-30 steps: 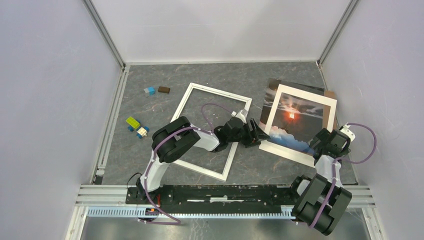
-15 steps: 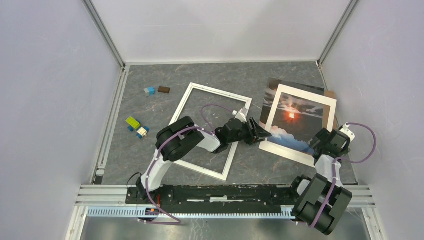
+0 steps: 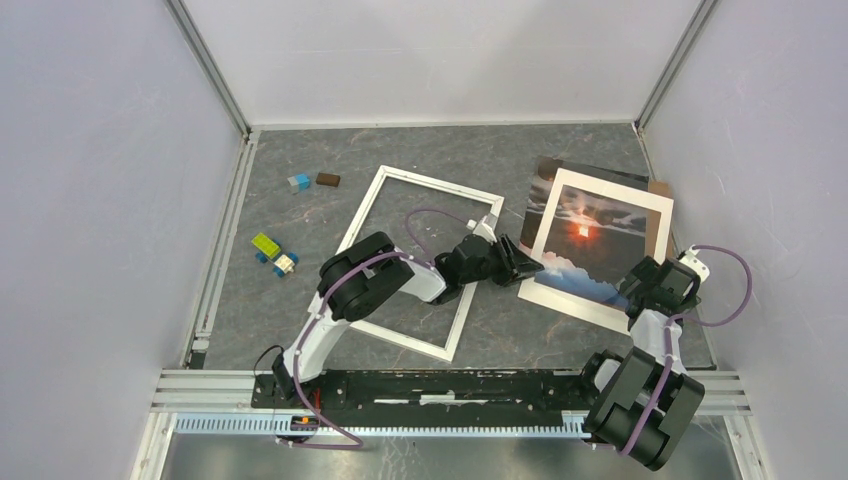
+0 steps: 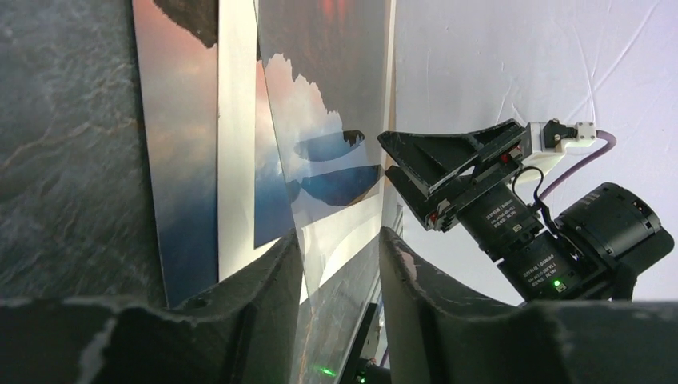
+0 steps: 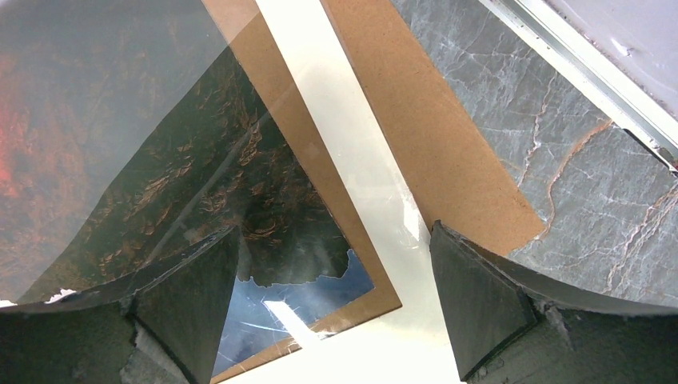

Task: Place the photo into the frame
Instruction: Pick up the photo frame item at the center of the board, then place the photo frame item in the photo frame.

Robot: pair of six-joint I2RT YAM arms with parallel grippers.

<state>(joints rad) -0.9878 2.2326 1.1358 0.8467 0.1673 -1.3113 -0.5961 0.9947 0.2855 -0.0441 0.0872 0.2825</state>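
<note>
the photo (image 3: pixel 598 232), a white-bordered rectangular print of dark cloud, orange-red glow and blue-grey water, lies face up on the grey stone-patterned worktop (image 3: pixel 560 340) over a plain brown backing board (image 3: pixel 658 187); it is straight ahead of the left fingers (image 4: pixel 268 288) and beneath the right fingers (image 5: pixel 480 296); its long sides run away from the arms, leaning slightly right; the left fingers stand about half open astride its near-left edge, with no firm pinch showing; the right fingers hang spread wide over the near-right corner, holding nothing; the thin-edged white rectangular frame (image 3: pixel 440 182) lies flat behind the left fingers, under that arm, just beside the print and not touching it; so the left arm looks the nearer one to bring the print back to it; only the left wrist view shows a glossy sheet edge curving up in the gap, and whether that is the print or a clear sheet over it i cannot tell; only the overhead view shows frame and print together.
</note>
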